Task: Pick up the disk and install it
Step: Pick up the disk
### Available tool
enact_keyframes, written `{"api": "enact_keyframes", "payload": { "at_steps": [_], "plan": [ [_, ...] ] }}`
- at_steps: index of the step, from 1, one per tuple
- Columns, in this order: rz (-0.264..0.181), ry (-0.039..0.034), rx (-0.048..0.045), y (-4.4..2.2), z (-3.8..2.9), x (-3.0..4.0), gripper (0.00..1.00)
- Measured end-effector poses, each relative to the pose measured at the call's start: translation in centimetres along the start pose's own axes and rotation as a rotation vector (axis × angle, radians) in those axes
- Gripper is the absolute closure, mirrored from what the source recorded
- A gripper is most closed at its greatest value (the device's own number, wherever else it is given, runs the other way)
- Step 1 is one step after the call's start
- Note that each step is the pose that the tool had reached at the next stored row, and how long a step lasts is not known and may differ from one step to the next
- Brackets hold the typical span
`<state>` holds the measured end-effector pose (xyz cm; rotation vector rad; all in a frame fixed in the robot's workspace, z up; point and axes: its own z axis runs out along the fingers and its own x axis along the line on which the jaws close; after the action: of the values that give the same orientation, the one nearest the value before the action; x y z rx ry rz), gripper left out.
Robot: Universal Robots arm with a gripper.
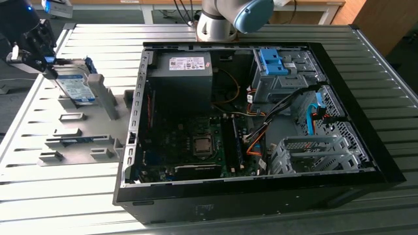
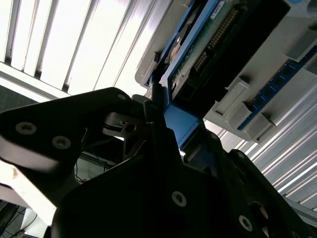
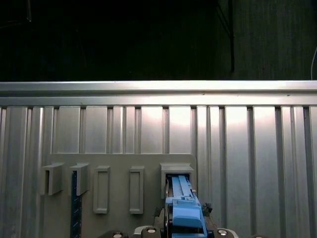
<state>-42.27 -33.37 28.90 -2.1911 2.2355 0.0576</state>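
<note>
**Claw clamped on the disk at the rack, open case to the right**

The gripper (image 1: 52, 66) hangs over the far end of the grey rack (image 1: 78, 147) at the exterior view's left. It is closed on the blue frame at the top end of the disk (image 1: 78, 89). In the second wrist view the frame's blue tab sits pinched between the black fingers (image 2: 154, 106).

The disk stands on end directly below the claw, long axis up and down, label facing the near side. In the first wrist view its lower end meets the rack's end slot (image 3: 177, 171); whether it has cleared that slot I cannot tell. Grey posts stand just beside it on both sides, so the free room is straight up.

Farther right lies the open computer case (image 1: 134, 122), its left wall near the rack and probably the edge to clear. Inside, a metal cage (image 1: 313, 154) sits near right. A bay with a blue clip (image 1: 273, 61) sits far right, with cables between them.
</note>
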Motion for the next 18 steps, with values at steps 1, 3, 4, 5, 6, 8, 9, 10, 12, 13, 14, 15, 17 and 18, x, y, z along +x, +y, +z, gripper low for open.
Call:
{"api": "enact_keyframes", "payload": {
  "at_steps": [1, 3, 4, 5, 6, 8, 9, 10, 12, 13, 14, 15, 17, 18],
  "plan": [
    [0.0, 0.0, 0.0, 0.0, -0.08, 0.0, 0.64],
    [0.0, -0.0001, 0.0002, 0.01, -0.31, -0.01, 0.64],
    [0.0, -0.0001, 0.0001, 0.01, -0.45, -0.02, 0.64],
    [0.0, 0.0, 0.0001, 0.01, -0.62, -0.02, 0.64],
    [0.0, -0.0001, 0.0002, 0.01, -0.82, -0.03, 0.64],
    [0.0, -0.0001, 0.0001, 0.02, -1.24, -0.04, 0.64],
    [0.0, 0.0, 0.0001, 0.03, -1.43, -0.05, 0.64],
    [0.0, -0.0001, 0.0001, 0.03, -1.63, -0.06, 0.64],
    [0.0, -0.0002, 0.0002, 0.04, -2.0, -0.07, 0.64],
    [0.0, -0.0001, 0.0001, 0.04, -2.21, -0.08, 0.64],
    [0.0, -0.0001, 0.0001, 0.05, -2.42, -0.08, 0.64],
    [0.0, 0.0, 0.0001, 0.05, -2.65, -0.09, 0.64],
    [0.0, -0.0001, 0.0002, 0.06, -3.07, -0.11, 0.64],
    [0.0, -0.0001, 0.0002, 0.06, -3.3, -0.11, 0.64]
  ]
}}
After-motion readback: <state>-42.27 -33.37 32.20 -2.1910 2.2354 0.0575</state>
